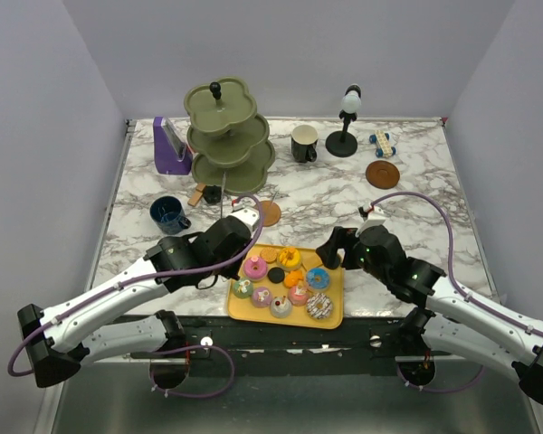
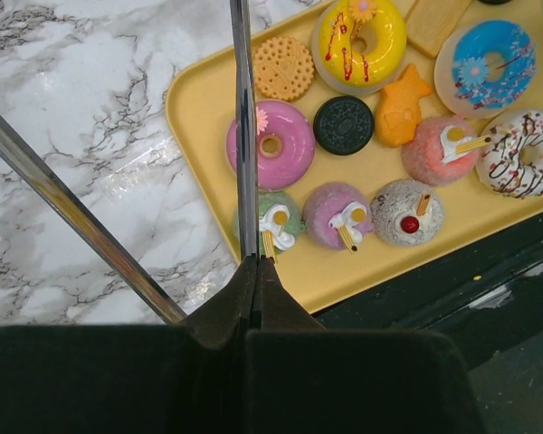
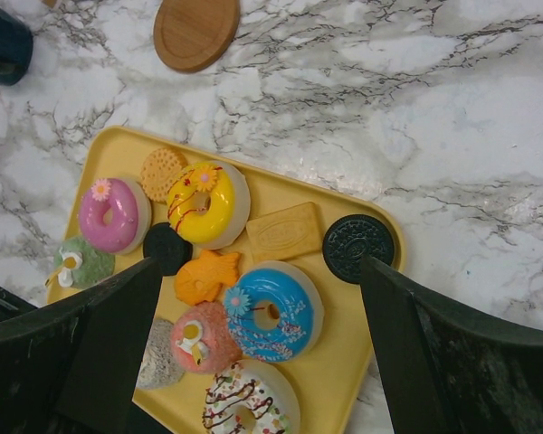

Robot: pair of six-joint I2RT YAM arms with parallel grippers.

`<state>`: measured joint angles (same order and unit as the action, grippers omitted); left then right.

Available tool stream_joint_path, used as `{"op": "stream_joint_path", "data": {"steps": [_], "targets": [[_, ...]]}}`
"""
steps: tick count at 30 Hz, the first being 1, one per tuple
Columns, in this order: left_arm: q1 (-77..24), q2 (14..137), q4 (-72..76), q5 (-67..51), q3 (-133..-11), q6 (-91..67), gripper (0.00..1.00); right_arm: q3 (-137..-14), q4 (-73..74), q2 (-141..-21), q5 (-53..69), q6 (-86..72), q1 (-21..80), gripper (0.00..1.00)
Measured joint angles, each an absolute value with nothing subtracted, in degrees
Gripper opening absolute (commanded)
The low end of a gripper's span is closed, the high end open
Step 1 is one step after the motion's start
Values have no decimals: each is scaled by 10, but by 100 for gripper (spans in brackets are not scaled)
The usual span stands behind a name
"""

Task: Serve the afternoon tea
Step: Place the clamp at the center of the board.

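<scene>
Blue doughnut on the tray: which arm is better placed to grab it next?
Likely right. The right gripper is open, its fingers either side of the blue doughnut in its wrist view. The left gripper is shut on metal tongs over the pink doughnut.

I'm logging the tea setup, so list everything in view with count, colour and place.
table: 1, white marble, underneath
tray: 1, yellow, near edge
doughnuts: 4, pink, yellow, blue, white, on tray
cupcakes: 4, green, purple, grey, pink, on tray
biscuits: 5, tan, orange, black, on tray
tiered stand: 1, olive, back left
mugs: 2, blue left, black back centre
coasters: 2, brown, right and centre
wedge holder: 1, purple, back left
ball-topped stand: 1, black, back right
small toy: 1, blue, cream, back right
tongs: 1, metal, in left gripper
left gripper: black, shut on tongs
right gripper: black, open above tray
</scene>
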<state>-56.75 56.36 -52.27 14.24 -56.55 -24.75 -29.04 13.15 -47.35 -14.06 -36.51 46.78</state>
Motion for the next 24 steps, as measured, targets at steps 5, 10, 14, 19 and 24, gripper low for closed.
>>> {"op": "stream_joint_path", "data": {"steps": [5, 10, 14, 19, 24], "targets": [[-558, 527, -498, 128, -508, -245, 0, -290, 131, -475, -141, -363, 468, 98], [-547, 546, -472, 110, -469, -254, 0, -291, 131, -485, -140, -363, 468, 98], [-531, 571, -453, 101, -450, -262, 0, -291, 131, -486, -139, -360, 468, 98], [-457, 577, -417, 78, -430, -263, 0, -291, 131, -486, -136, -359, 468, 98], [-411, 600, -386, 58, -425, -256, 0, -291, 131, -485, -135, -359, 468, 98]]}}
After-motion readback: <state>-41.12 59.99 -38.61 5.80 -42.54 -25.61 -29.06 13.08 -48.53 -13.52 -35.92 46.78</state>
